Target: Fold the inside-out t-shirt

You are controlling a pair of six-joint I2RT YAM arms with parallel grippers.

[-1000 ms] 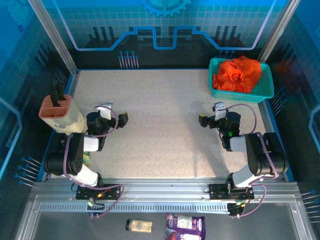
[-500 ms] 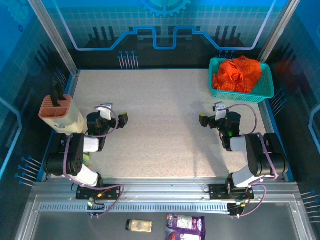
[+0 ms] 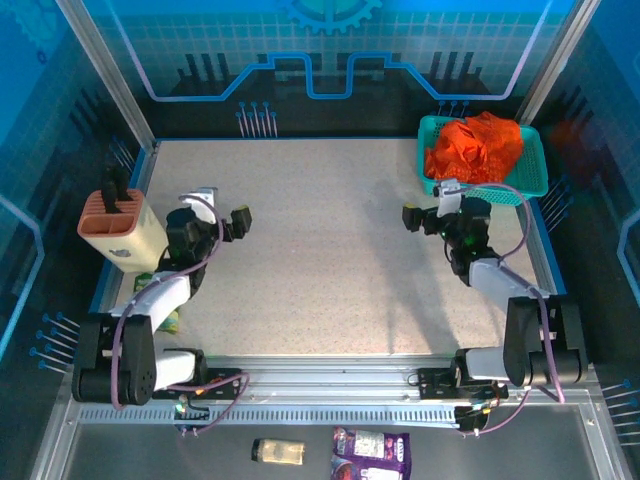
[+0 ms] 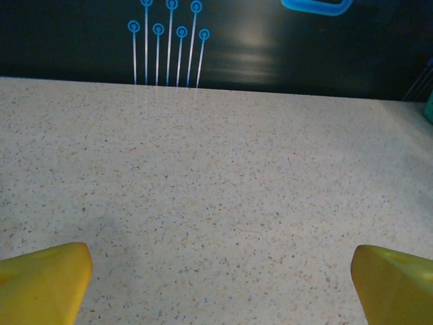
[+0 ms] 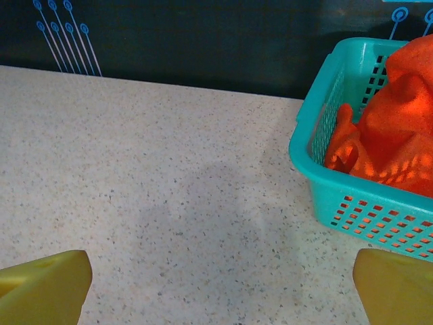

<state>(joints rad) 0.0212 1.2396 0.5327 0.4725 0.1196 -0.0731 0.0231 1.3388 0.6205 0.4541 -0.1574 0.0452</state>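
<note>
1. The inside-out t-shirt [image 3: 475,148] lies crumpled in the teal basket [image 3: 522,188], at two o'clock on the table [image 3: 320,260].
2. The left gripper [image 3: 224,207], at nine o'clock, gapes wide and holds nothing.
3. The right gripper [image 3: 428,207], near the basket, is likewise spread wide and empty.

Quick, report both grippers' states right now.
Left gripper: open, holding nothing.
Right gripper: open, holding nothing; the orange t-shirt lies in the basket.
</note>
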